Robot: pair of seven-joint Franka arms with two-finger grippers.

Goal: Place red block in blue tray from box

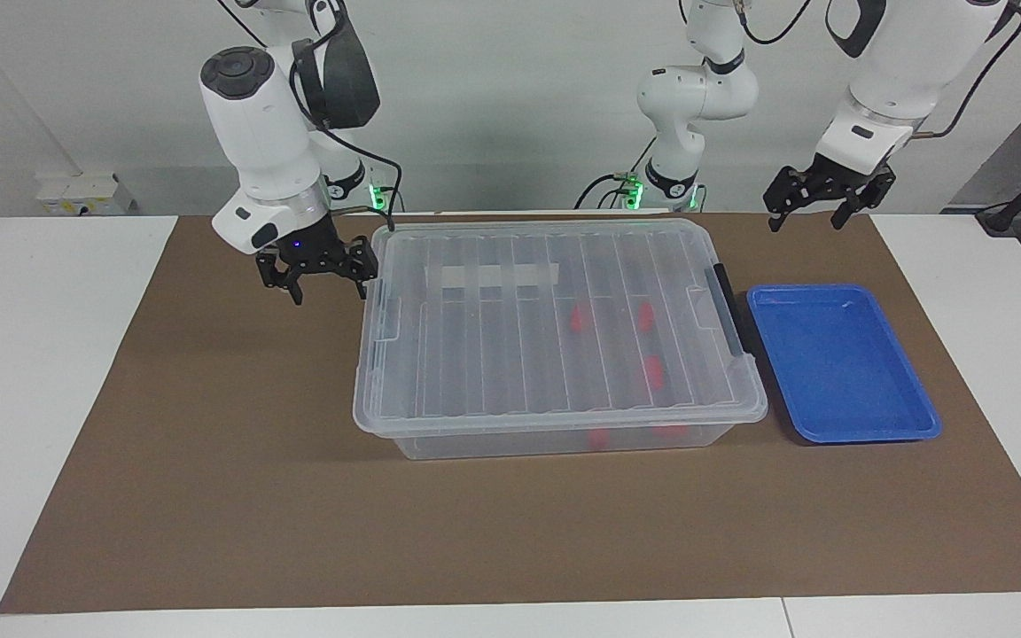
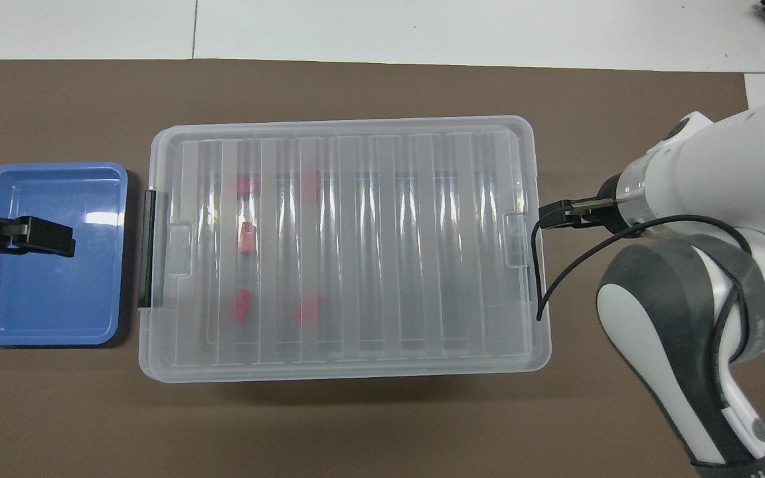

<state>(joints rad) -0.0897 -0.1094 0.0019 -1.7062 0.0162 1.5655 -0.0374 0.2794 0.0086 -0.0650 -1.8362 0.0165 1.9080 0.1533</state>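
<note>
While its lid is shut, we see the box mid-table holding several red blocks; one red block lies in the half toward the left arm's end, the others close around it. Going left to right in the facing view, our right gripper hangs with fingers spread, holding nothing, just beside the box's end toward the right arm. Next to the box's black latch handle sits the blue tray, nothing in it. Our left gripper waits with fingers apart and bare, above the brown mat
</note>
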